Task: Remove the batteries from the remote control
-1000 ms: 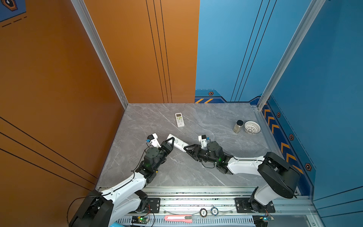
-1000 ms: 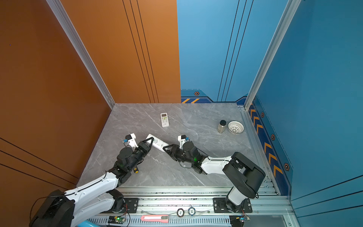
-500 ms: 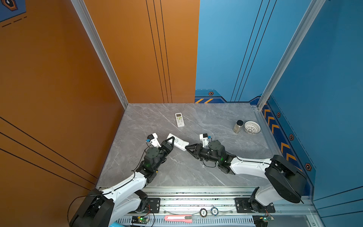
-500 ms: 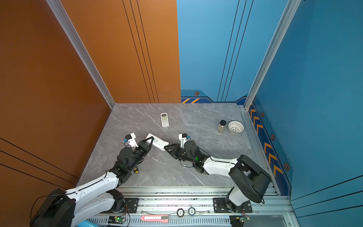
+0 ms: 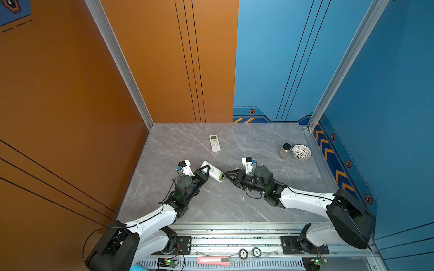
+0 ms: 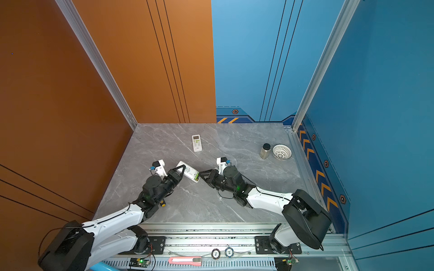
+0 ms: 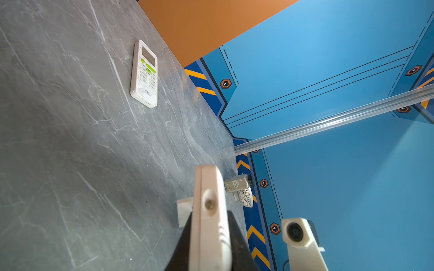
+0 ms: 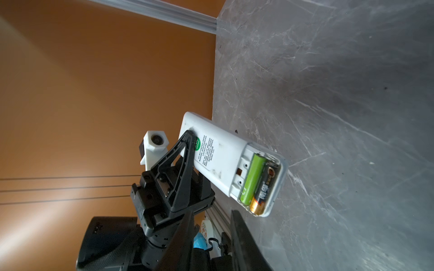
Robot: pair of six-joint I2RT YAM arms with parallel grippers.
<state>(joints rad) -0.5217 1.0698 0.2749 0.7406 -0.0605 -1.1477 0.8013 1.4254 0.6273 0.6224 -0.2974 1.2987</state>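
While orange and blue walls [image 5: 70, 93] enclose the marble table [image 5: 234, 206], left tool [image 5: 206, 169] clamps the remote [image 5: 215, 173]; right tool [image 5: 227, 176] gapes.

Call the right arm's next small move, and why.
Probably ease the right gripper back to the right, away from the remote, opening wider. The left gripper holds the remote back-up, cover off, with the green battery and the black one seated side by side; the right gripper is open, empty, just short of that end.

remote [image 7: 209, 225]: near end blurred, cut off by the left wrist view's edge
batteries [image 5: 221, 177]: too small to tell apart in both top views
right gripper [image 8: 210, 218]: finger bases blurred, cut off
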